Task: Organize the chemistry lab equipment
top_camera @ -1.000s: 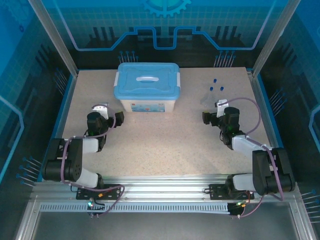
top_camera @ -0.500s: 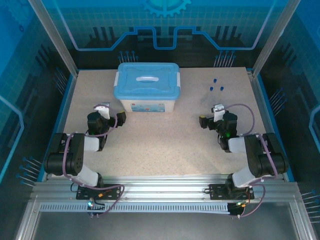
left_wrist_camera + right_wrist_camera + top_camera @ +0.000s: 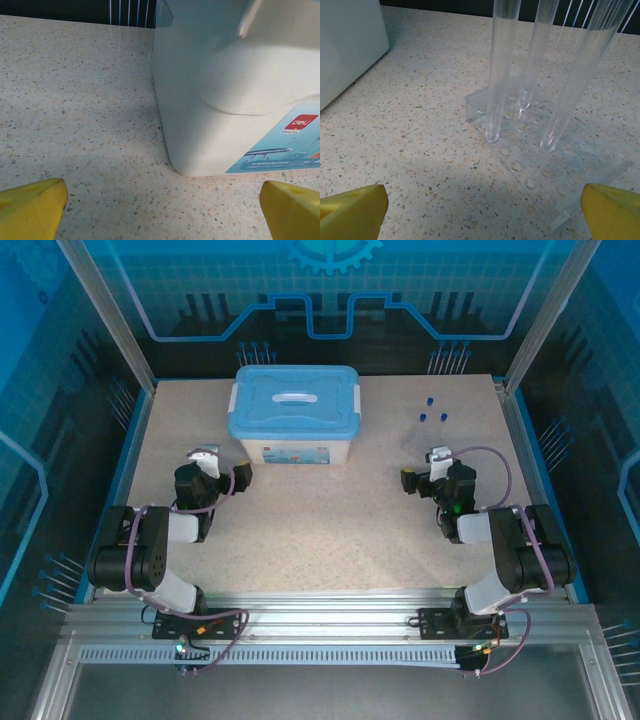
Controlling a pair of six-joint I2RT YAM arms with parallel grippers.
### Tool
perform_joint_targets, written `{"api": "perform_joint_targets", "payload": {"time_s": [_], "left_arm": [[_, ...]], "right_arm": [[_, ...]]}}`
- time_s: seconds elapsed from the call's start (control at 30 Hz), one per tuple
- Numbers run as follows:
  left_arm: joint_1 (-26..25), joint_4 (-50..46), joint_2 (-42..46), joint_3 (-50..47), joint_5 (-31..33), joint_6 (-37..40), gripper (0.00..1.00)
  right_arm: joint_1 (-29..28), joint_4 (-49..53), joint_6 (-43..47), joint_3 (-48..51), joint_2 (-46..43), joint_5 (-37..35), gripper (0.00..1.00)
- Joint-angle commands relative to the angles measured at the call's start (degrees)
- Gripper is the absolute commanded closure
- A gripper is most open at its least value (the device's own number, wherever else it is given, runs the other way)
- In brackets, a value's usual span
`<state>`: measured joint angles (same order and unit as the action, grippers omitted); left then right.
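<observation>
speckled tabletop (image 3: 330, 530), left gripper (image 3: 160, 200) gaping by bin (image 3: 225, 75), right gripper (image 3: 480, 205) gaping before racked tubes (image 3: 500, 65), blue caps (image 3: 429, 400) overhead

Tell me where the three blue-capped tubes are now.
Top view: the tubes stand upright at the far right of the table, just beyond the right gripper.

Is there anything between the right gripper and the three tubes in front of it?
Nothing visible does. The open right gripper faces the tubes, which stand upright in a clear rack, with bare table between the gripper and the rack.
</observation>
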<state>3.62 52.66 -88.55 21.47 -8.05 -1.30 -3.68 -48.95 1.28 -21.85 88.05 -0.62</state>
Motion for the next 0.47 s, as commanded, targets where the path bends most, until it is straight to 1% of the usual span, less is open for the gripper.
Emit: {"api": "perform_joint_targets", "payload": {"time_s": [0.0, 0.43], "left_arm": [[0.0, 1.7, -0.2, -0.4, -1.4, 1.3, 0.01], [-0.3, 1.4, -0.2, -0.3, -1.4, 1.7, 0.00]], "right_arm": [[0.6, -1.9, -0.6, -1.2, 0.3, -0.5, 0.00], [0.7, -1.9, -0.5, -1.2, 0.3, -0.6, 0.00]]}}
